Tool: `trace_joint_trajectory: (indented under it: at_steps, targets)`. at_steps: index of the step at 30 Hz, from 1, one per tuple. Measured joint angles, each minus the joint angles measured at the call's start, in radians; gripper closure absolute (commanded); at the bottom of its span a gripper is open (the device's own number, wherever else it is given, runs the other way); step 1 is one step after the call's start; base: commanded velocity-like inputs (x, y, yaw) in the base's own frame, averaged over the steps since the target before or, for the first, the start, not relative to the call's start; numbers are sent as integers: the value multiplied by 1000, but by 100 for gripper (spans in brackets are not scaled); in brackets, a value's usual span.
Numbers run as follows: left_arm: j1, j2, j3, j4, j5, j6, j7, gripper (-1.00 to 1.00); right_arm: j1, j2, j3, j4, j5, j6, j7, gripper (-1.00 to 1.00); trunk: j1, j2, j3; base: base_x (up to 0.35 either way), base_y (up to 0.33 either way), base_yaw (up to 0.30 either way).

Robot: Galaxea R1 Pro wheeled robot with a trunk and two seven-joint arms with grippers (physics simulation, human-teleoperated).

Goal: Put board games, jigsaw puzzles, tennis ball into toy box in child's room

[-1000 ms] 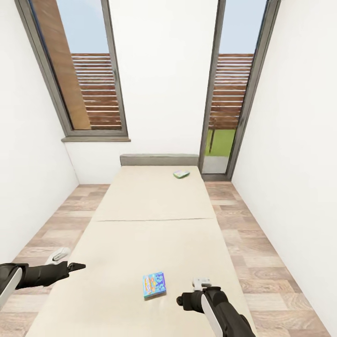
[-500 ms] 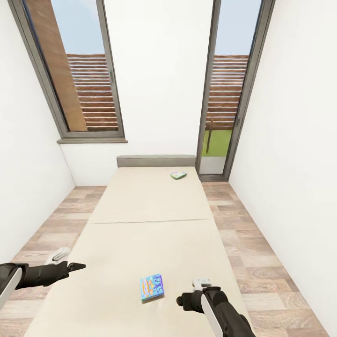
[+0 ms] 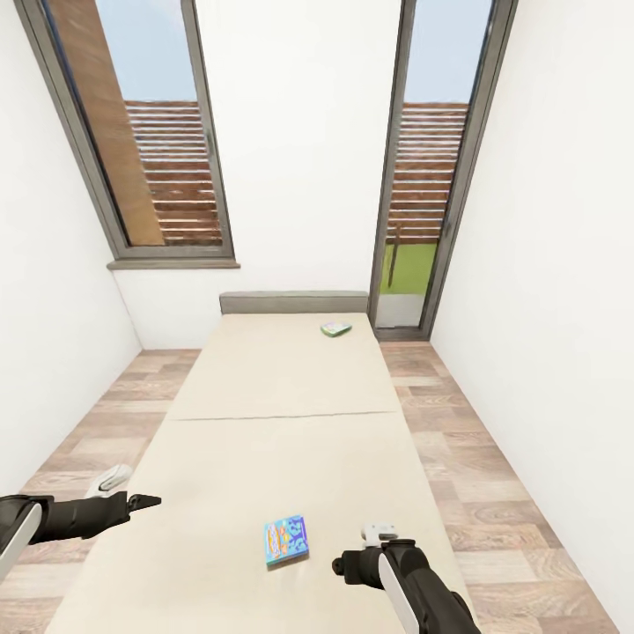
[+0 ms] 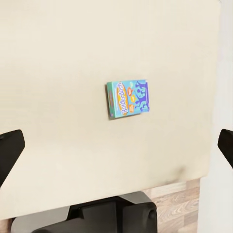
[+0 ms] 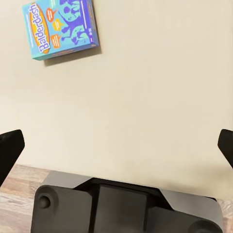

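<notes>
A blue Balderdash board game (image 3: 286, 540) lies flat on the near end of the cream bed (image 3: 282, 423), between my two arms. It also shows in the left wrist view (image 4: 128, 98) and the right wrist view (image 5: 61, 28). A second board game (image 3: 335, 329), small and greenish, rests at the bed's far end by the headboard. My left gripper (image 3: 141, 502) hovers over the bed's left edge, open and empty (image 4: 116, 150). To the right of the blue box, my right gripper (image 3: 342, 563) is open and empty too (image 5: 116, 148).
A grey headboard (image 3: 293, 303) closes the bed's far end below a white wall. A tall window (image 3: 141, 132) and a glass door (image 3: 431, 176) flank it. Strips of wood floor (image 3: 475, 475) run along both sides of the bed, bounded by white walls.
The whole view shifted slightly a second ago, so the camera moved; since half a second ago nothing differs. Both arms and both games hold their places.
</notes>
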Motion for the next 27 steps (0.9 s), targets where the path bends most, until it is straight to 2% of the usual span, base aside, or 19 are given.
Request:
trace_joint_trajectory:
  at_steps: [10, 15, 17, 18, 22, 27]
  targets:
    - [0, -5, -5, 0, -2, 0, 5, -100, 0, 0, -1, 0, 0, 1, 0, -100, 0, 0, -14, 0, 0, 0]
    - [0, -37, -9, -1, -8, 1, 12, -100, 0, 0, -2, -4, 0, 2, 1, -100, 0, 0, -22, 0, 0, 0]
    - [0, -58, -10, -1, -11, 1, 16, -100, 0, 0, -2, -21, -1, 5, 2, -100, 0, 0, -25, 0, 0, 0]
    - [0, -69, -11, -1, -12, 1, 21, -100, 1, 0, -3, -40, -1, 7, 2, -100, 0, 0, -27, 0, 0, 0]
    - [0, -84, -11, -1, -13, 1, 38, -100, 7, 0, -5, -90, -2, 23, 2, -100, 0, 0, -34, 0, 0, 0]
    - [-3, -115, -11, -4, -12, 4, 99, -100, 18, 0, -8, -192, -3, 75, 8, -100, 0, 0, -42, 0, 0, 0]
